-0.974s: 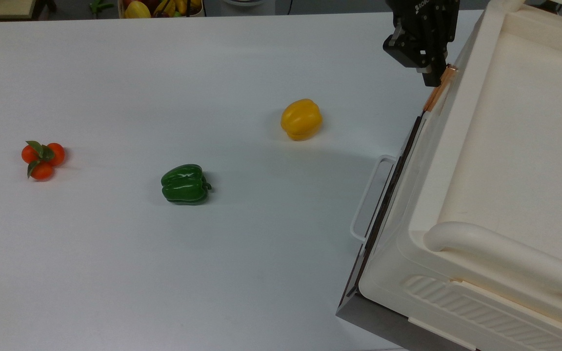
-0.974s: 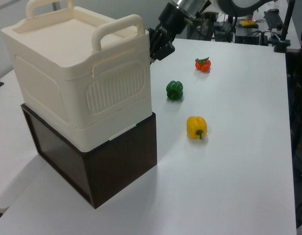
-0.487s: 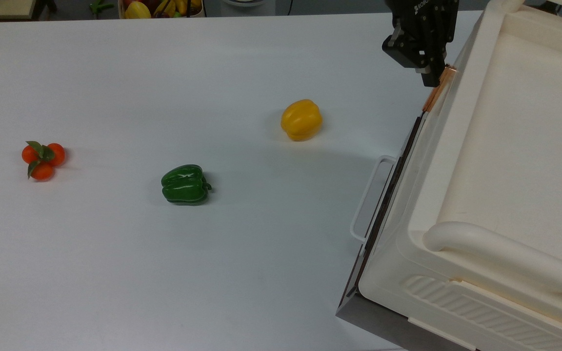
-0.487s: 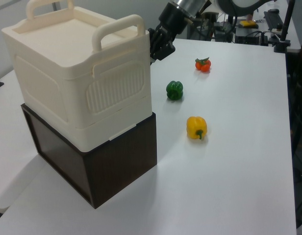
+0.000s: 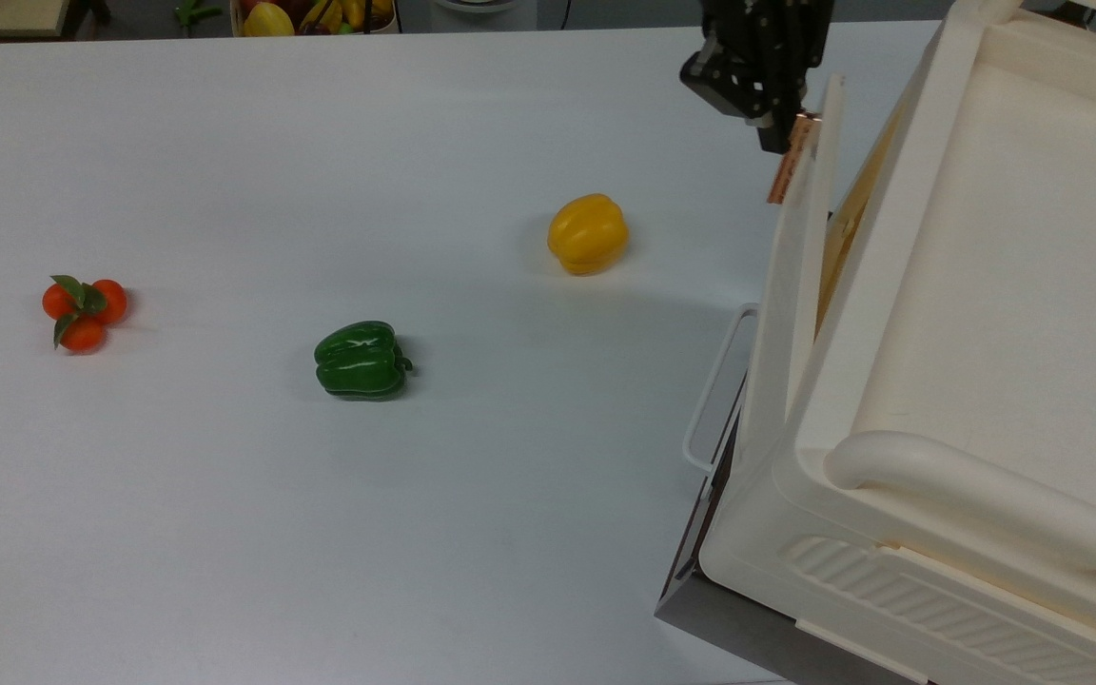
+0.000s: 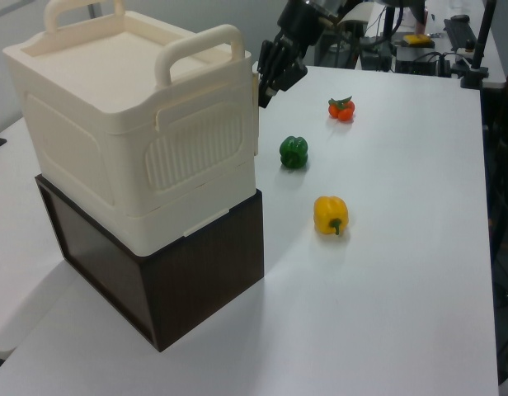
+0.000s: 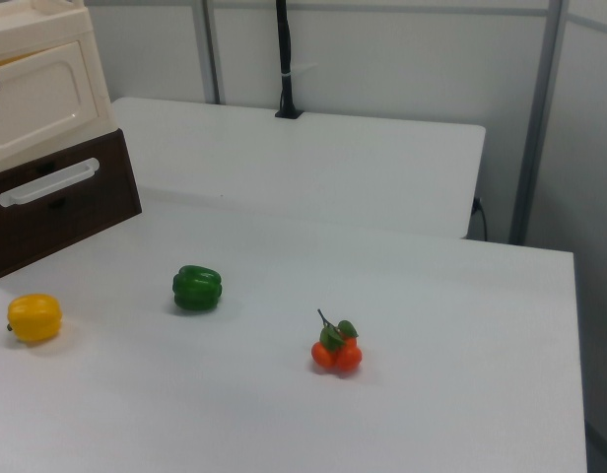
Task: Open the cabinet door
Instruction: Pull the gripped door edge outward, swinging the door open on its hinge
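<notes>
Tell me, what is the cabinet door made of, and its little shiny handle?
The cabinet door looks like cream plastic, smooth and matte like the box around it. The strip handle looks like copper-coloured metal or foil; its orange-brown tint suggests that, though painted plastic is possible. The gripper is at the handle.

A white table (image 5: pixel 225 533) takes up most of the top view, evenly lit, with soft shadows. Beyond its far edge, at the top view's upper left, stand a wooden surface (image 5: pixel 1 14) and a basket of fruit (image 5: pixel 315 14). In the right view a second white table (image 7: pixel 313 168) stands behind, a black pole (image 7: pixel 283 59) rising from it against pale wall panels (image 7: pixel 382 69) with grey frames. In the left view, desks with equipment (image 6: pixel 419 37) crowd the background
</notes>
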`<act>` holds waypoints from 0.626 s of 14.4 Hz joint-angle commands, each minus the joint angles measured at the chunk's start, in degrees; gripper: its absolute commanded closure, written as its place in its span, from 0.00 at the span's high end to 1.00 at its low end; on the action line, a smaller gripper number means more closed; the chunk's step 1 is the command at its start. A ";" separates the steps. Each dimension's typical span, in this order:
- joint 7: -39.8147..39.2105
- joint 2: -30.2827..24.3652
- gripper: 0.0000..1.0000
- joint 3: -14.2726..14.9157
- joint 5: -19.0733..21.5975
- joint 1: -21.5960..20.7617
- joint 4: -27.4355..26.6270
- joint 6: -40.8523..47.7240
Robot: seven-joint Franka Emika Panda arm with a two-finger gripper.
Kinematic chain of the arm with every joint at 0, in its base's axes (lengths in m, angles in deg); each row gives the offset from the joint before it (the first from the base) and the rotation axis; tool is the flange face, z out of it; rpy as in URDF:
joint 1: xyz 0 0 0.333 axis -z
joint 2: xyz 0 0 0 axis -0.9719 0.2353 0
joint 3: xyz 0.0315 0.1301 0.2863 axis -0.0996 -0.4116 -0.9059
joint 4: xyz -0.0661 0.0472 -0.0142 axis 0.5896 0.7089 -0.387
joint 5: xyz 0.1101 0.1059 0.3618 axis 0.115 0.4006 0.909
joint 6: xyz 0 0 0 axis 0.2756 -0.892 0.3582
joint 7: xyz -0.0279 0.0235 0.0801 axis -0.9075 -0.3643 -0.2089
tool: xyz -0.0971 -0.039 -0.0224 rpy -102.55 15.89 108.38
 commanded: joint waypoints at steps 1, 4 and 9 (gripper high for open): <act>-1.21 -1.18 0.00 2.05 0.98 1.29 -1.36 2.43; -1.39 -1.27 0.01 5.39 1.07 1.29 -1.36 4.80; -1.30 -1.27 0.01 9.70 1.15 1.73 -1.27 4.81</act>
